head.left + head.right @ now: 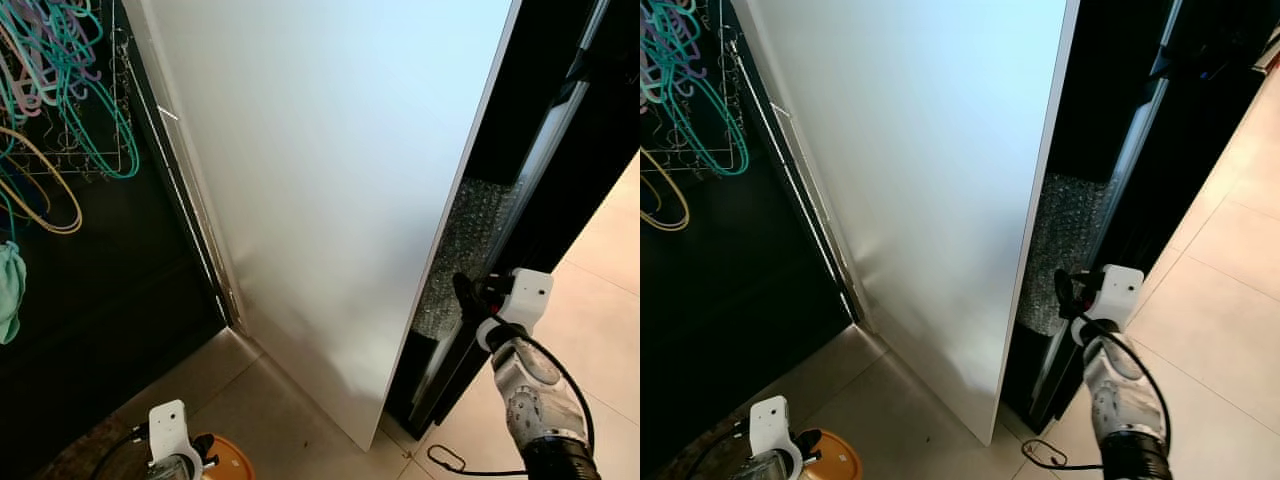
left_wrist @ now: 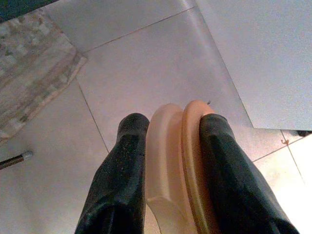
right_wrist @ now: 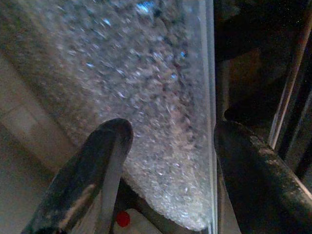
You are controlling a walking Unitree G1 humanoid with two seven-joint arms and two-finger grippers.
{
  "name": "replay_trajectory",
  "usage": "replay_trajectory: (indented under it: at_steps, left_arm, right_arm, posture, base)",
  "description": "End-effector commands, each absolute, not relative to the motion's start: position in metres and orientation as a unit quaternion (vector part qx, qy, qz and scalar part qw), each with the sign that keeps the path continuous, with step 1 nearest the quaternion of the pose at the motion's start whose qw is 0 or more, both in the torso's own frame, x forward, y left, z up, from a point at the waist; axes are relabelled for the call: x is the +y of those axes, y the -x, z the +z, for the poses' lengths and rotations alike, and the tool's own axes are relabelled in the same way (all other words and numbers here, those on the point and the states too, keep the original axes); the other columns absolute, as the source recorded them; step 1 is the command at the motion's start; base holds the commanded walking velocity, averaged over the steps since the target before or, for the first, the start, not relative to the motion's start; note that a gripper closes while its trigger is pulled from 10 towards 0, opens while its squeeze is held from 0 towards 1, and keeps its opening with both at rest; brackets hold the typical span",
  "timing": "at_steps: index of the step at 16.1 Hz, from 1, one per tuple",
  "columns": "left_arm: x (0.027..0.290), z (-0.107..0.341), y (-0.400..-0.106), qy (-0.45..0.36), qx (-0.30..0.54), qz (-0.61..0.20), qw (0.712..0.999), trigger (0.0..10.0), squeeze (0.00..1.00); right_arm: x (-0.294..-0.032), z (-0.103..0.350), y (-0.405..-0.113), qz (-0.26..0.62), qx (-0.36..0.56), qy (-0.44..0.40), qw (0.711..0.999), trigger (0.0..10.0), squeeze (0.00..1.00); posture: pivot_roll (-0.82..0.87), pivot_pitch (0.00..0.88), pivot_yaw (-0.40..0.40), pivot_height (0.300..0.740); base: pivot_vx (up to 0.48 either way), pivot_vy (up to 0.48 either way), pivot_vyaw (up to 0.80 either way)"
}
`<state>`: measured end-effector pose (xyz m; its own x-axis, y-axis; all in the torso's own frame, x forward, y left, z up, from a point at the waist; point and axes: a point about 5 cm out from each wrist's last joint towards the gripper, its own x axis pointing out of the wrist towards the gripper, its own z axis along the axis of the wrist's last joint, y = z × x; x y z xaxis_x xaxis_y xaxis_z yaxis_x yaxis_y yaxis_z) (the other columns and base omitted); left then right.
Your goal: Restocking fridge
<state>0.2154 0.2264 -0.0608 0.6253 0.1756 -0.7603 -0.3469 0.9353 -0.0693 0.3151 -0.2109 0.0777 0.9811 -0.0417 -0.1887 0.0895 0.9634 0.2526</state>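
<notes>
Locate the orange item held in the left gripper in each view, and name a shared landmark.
Left eye: orange item at bottom edge, left.
Right eye: at bottom edge, left.
Left wrist: clamped between the left gripper fingers.
Right wrist: not in it.
Shared landmark: the white fridge door.

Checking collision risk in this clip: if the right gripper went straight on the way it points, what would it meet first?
Probably the frosted, textured panel on the inside of the fridge door. The right gripper, fingers open, faces it, with the panel's clear edge between the fingertips. How much gap remains is unclear.
</notes>
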Motion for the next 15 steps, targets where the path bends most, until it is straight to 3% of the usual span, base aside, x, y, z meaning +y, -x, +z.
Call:
replay_trajectory:
  at_steps: [1, 3, 7, 12, 15]
  left_arm:
    - [0.227, -0.062, -0.214, 0.102, 0.413, 0.145, 0.893, 10.0, 0.00]
    - [0.227, -0.062, -0.214, 0.102, 0.413, 0.145, 0.893, 10.0, 0.00]
    - [0.227, -0.062, -0.214, 0.099, 0.414, 0.144, 0.893, 10.0, 0.00]
    - [0.228, -0.061, -0.214, 0.093, 0.415, 0.138, 0.894, 10.0, 0.00]
    - [0.228, -0.061, -0.214, 0.089, 0.416, 0.135, 0.895, 10.0, 0.00]
  right_arm:
    - [-0.211, 0.080, -0.320, -0.054, 0.099, -0.129, 0.985, 10.0, 0.00]
    - [-0.200, 0.082, -0.320, -0.002, 0.099, -0.120, 0.988, 10.0, 0.00]
    - [-0.230, 0.085, -0.323, -0.118, 0.126, -0.106, 0.979, 10.0, 0.00]
    - [-0.227, 0.078, -0.323, -0.192, 0.230, -0.108, 0.948, 10.0, 0.00]
    - [-0.221, 0.072, -0.321, -0.181, 0.260, -0.095, 0.944, 10.0, 0.00]
  posture:
    - [0.02, 0.000, 0.001, 0.740]
    - [0.02, 0.000, 0.001, 0.740]
    - [0.02, 0.000, 0.001, 0.740]
    - [0.02, 0.000, -0.001, 0.740]
    - [0.02, 0.000, -0.001, 0.740]
  base:
    - [0.000, 0.000, 0.00]
    - [0.000, 0.000, 0.00]
    - [0.000, 0.000, 0.00]
    - [0.000, 0.000, 0.00]
    - [0.000, 0.000, 0.00]
